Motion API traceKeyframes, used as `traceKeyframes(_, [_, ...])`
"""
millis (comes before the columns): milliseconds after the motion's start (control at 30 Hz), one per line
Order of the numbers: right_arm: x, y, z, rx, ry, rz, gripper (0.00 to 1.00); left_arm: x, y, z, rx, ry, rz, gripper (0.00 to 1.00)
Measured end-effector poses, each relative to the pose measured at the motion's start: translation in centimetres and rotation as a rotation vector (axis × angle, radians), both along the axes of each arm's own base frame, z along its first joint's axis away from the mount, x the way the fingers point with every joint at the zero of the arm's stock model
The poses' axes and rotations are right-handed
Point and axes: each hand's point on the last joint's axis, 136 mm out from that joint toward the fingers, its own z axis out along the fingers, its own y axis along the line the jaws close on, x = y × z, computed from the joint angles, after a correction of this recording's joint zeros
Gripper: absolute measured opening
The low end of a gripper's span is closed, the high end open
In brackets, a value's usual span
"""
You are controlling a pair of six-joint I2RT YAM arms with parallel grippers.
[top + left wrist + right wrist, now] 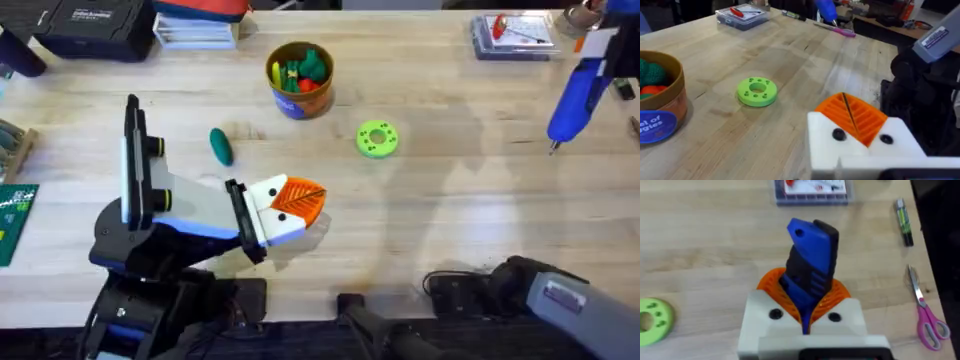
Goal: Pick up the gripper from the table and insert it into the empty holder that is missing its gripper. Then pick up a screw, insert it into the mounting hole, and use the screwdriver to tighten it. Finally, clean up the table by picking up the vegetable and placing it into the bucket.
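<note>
My left gripper (300, 200) is the white-and-black claw, low over the table (450, 200), and its orange wedge pads (852, 116) meet along a thin dark seam. The orange gripper (298, 196) sits in the white holder (860, 150), whose face shows two dark mounting holes. At the far right my right gripper (805, 287) is shut on the blue screwdriver (578, 95), bit pointing down above the table. The dark green vegetable (220, 146) lies on the wood left of the bucket (299, 78), which holds toy pieces.
A lime-green disc (377, 138) lies right of the bucket. A clear lidded box (512, 35) with red contents stands at the far right. Pink scissors (927, 320) and a marker (904, 222) lie by the right edge. Boxes line the far left.
</note>
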Motion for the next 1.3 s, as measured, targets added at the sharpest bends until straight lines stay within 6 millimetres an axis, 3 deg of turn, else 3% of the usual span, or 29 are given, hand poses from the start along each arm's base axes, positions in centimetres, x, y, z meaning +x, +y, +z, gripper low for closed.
traceKeyframes(100, [-1.6,2.4,2.0,0.005,-0.106,0.018,0.024,0.0,0.0,0.0,0.0,0.0,0.0,0.008])
traceKeyframes(367, [-5.9,9.2,4.3,0.063,-0.391,0.143,0.024,0.0,0.0,0.0,0.0,0.0,0.0,0.008])
traceKeyframes(633, [-8.8,16.6,9.5,0.241,-0.692,0.385,0.024,0.0,0.0,0.0,0.0,0.0,0.0,0.008])
traceKeyframes(933, [-10.5,26.4,11.4,0.445,-0.761,0.767,0.024,0.0,0.0,0.0,0.0,0.0,0.0,0.008])
traceKeyframes(967, [-11.0,29.2,12.3,0.495,-0.778,0.863,0.024,0.0,0.0,0.0,0.0,0.0,0.0,0.008])
traceKeyframes(1300, [-12.3,38.2,13.6,0.642,-0.821,1.098,0.024,0.0,0.0,0.0,0.0,0.0,0.0,0.008])
